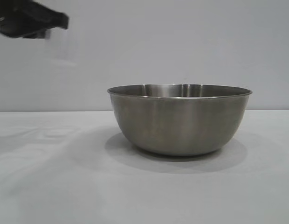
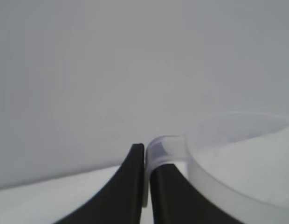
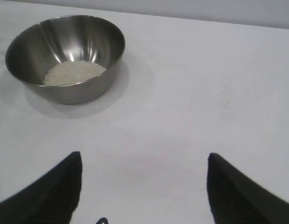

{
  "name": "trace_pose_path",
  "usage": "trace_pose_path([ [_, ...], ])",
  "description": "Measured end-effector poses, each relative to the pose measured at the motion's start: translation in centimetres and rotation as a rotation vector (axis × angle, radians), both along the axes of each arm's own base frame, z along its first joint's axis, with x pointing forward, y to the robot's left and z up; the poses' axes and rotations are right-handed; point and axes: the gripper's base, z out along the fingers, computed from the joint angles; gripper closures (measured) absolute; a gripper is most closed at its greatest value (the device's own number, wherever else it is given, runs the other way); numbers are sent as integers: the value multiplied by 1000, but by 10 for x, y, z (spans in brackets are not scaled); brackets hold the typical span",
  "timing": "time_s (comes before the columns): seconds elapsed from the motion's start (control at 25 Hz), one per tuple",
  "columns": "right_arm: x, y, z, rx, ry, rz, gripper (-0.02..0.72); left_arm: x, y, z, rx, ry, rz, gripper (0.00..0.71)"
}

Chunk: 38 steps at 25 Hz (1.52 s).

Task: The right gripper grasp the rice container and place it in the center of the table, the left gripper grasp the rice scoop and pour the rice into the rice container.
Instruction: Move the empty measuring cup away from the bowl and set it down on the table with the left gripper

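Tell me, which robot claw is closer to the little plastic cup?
Left. The left gripper is shut on the rice scoop's handle, up in the air. The right gripper hangs open over the bare table, away from it.

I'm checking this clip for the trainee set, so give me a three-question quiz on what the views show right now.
1. True or false: the rice already lies in the steel bowl.
2. What is the left gripper shut on? A) the bowl's rim B) the handle of the clear plastic scoop C) nothing
3. In one word, how do the fingers of the right gripper stand, and do they touch the bowl?

Key
1. True: a pale heap sits on the bowl's bottom.
2. B: the fingers pinch the scoop's small handle.
3. Open; no, they hang over the bare table, apart from the bowl.
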Motion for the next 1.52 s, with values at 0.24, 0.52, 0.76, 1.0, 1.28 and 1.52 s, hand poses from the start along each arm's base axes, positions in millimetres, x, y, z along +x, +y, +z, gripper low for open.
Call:
trace_pose_path([
  [0.24,0,0,0,0,0,0,195,1,0,-19,12,50,-3,710],
  [0.52,0,0,0,0,0,0,195,0,-1,-40,20,109,-3,710],
  [0.76,0,0,0,0,0,0,195,-15,2,-50,32,105,-25,710],
  [1.0,0,0,0,0,0,0,195,-29,0,-57,55,137,-80,710],
  [1.28,0,0,0,0,0,0,195,-38,-2,-61,76,159,-146,447],
  [1.52,0,0,0,0,0,0,195,-68,6,-76,94,269,-143,411],
])
